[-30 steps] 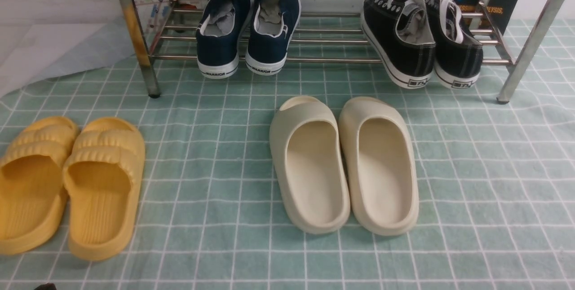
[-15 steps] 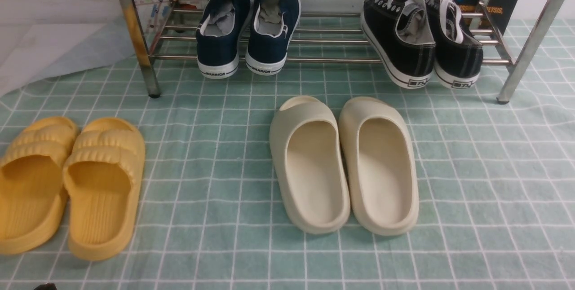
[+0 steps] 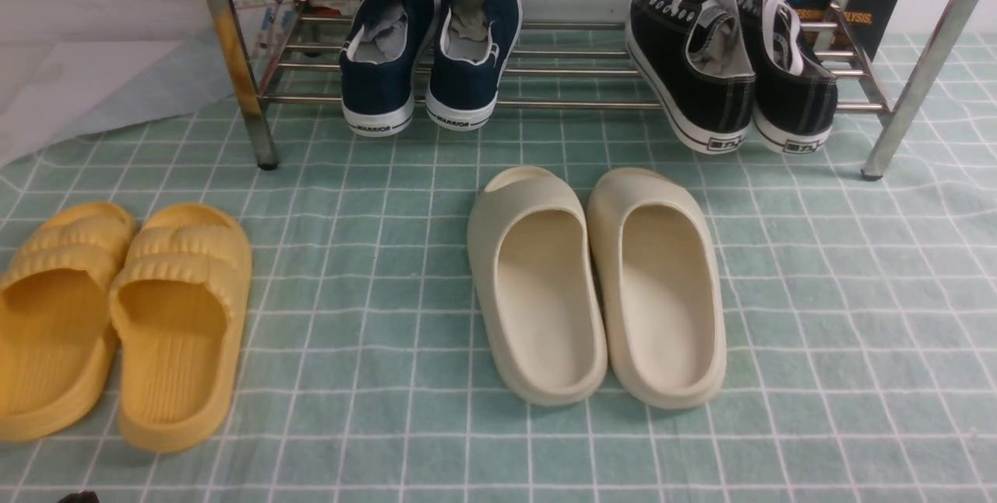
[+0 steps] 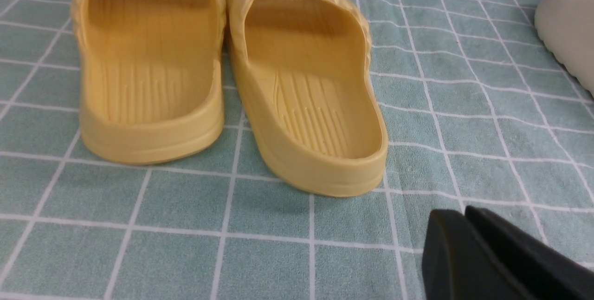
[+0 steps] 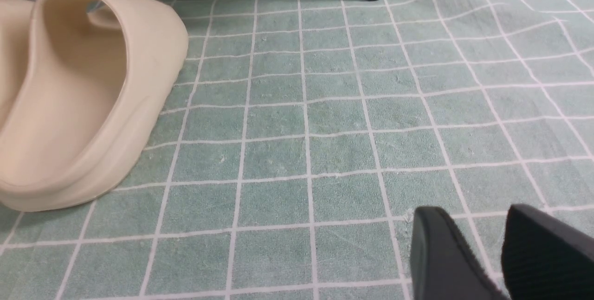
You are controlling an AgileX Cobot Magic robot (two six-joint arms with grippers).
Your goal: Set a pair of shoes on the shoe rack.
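- The pair of shoes (image 3: 430, 51), navy slip-ons, sat side by side on the lower bars of the shoe rack (image 3: 234, 59) at the far edge, heels facing the robot.
- Black lace-up sneakers (image 3: 732, 67) rested on the same shelf, toward the far right corner.
- Cream slides (image 3: 596, 285) lay mid-cloth; yellow slides (image 3: 117, 316) lay at the left edge.
- The left gripper (image 4: 464, 225) had its fingers pressed together, holding nothing.
- The right gripper (image 5: 478, 239) had its fingers narrowly parted, empty, over the green checked cloth (image 5: 325, 128).
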